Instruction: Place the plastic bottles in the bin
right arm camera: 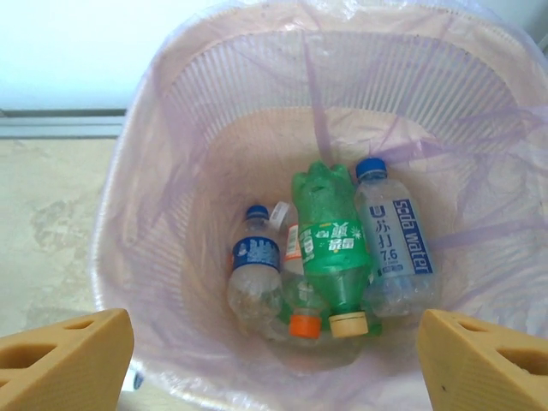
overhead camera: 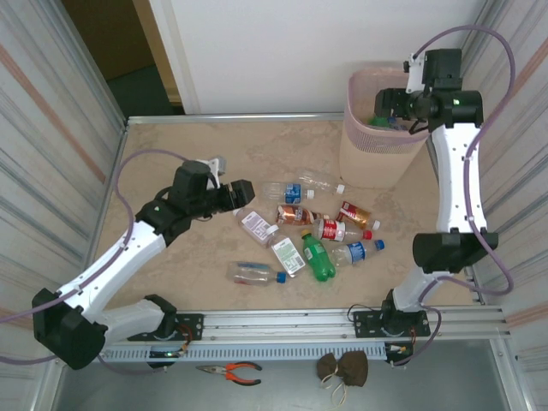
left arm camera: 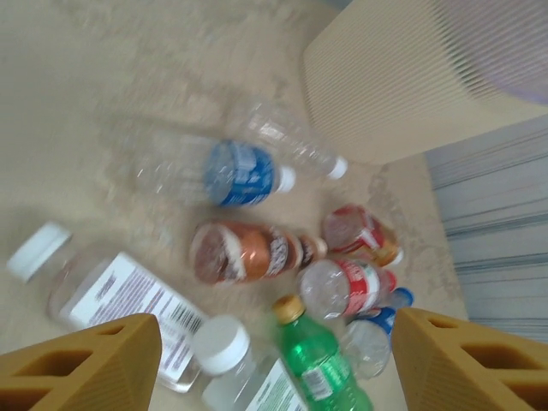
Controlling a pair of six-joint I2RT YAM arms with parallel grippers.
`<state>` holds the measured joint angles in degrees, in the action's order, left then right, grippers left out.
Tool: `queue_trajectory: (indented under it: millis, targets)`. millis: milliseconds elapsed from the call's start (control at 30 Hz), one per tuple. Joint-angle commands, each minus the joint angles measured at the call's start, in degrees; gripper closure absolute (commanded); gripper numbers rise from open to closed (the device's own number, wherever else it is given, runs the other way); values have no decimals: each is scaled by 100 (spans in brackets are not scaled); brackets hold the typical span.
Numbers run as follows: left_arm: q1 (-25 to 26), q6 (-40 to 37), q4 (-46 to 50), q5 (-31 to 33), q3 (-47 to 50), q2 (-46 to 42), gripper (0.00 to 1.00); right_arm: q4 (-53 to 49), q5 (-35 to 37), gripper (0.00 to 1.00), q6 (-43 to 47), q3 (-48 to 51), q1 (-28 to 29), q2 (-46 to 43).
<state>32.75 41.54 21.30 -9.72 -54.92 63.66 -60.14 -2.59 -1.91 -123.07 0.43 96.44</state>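
Observation:
Several plastic bottles lie scattered mid-table, among them a blue-labelled one (overhead camera: 287,190), a brown one (overhead camera: 297,214) and a green one (overhead camera: 317,257). My left gripper (overhead camera: 244,193) hovers at the left edge of this cluster, open and empty. The blurred left wrist view looks down between its fingers (left arm camera: 94,364) at the green bottle (left arm camera: 321,364) and a white-capped one (left arm camera: 221,344). The pink bin (overhead camera: 360,141) stands at the back right. My right gripper (overhead camera: 383,104) hangs open over the bin's mouth (right arm camera: 257,77). Inside lie several bottles, including a green one (right arm camera: 330,244).
Corrugated walls close in both sides of the table. A metal rail runs along the near edge by the arm bases. Orange-handled pliers (overhead camera: 229,371) and a brown pouch (overhead camera: 342,368) lie on the ledge in front of it.

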Motion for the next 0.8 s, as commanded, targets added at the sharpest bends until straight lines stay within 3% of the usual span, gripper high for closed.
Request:
queue_trajectory:
  millis: [0,167,333,600,767]
  targets:
    - [220,1028,676,733,269,-327,29,671,41,16,-264,613,49,-677]
    - [501,2961,2143,1582,449,-537,31,1323,-141,17,-461,1810,80,-1526]
    - [685,4504,3305,1197,316,-364,29,1630,-331,17,-573,2525,84,-2115]
    - [1193,6478,3360,583,680,-366,18,1826,-498,17,-715,2909,141,-2582]
    - [1299,7348,2644,87,1030,-214,11,1830,-519,17,-684,2920,203,-2657]
